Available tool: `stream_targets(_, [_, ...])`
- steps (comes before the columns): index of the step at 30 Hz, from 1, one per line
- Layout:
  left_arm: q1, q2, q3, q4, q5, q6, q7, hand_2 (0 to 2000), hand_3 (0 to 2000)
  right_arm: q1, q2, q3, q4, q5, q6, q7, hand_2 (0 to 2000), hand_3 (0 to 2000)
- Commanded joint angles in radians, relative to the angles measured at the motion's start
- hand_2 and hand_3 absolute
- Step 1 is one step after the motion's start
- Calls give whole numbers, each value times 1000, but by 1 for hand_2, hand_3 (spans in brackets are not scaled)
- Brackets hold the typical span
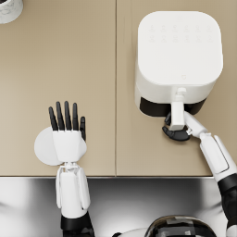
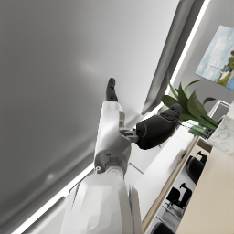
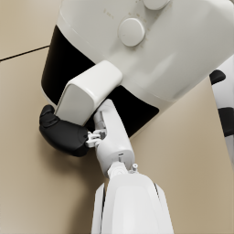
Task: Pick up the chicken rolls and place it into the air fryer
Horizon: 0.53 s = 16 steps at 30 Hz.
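Observation:
The white air fryer (image 1: pixel 178 51) stands at the back right of the tan counter, its dark drawer front (image 1: pixel 155 109) facing me. My right hand (image 1: pixel 176 133) grips the white drawer handle (image 1: pixel 177 113); in the right wrist view the dark hand (image 3: pixel 61 133) wraps under that handle (image 3: pixel 89 91). My left hand (image 1: pixel 67 124) hovers flat with fingers spread over a white plate (image 1: pixel 42 148) near the counter's front edge and holds nothing. No chicken rolls show in any view; the hand hides part of the plate.
A marbled white container (image 1: pixel 8 9) sits at the back left corner. The counter's front edge (image 1: pixel 115 176) runs beneath my forearms. The left wrist view looks away from the counter, at a wall, a plant (image 2: pixel 189 107) and a picture.

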Motion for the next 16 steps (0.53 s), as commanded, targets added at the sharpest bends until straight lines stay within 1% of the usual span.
stream_targets(1, [-2, 0, -1, 2, 0, 0, 0, 0, 0, 4, -2, 3, -9, -1, 11, 8, 2000, 2000])
stream_targets(7, [-6, -1, -2, 7, 0, 0, 0, 0, 0, 14, -6, 7, -27, -2, 41, 25, 2000, 2000])
stream_targets(9, [-6, -1, -2, 7, 0, 0, 0, 0, 0, 20, -4, 9, -28, -1, 64, 14, 2000, 2000])
stream_targets(13, [-6, -1, -2, 8, 0, 0, 0, 0, 0, 27, 0, 12, -27, -1, 87, -6, 2000, 2000])
stream_targets(16, [-6, -1, -3, 8, 0, 0, 0, 0, 0, 26, 1, 12, -24, -3, 84, -11, 2000, 2000])
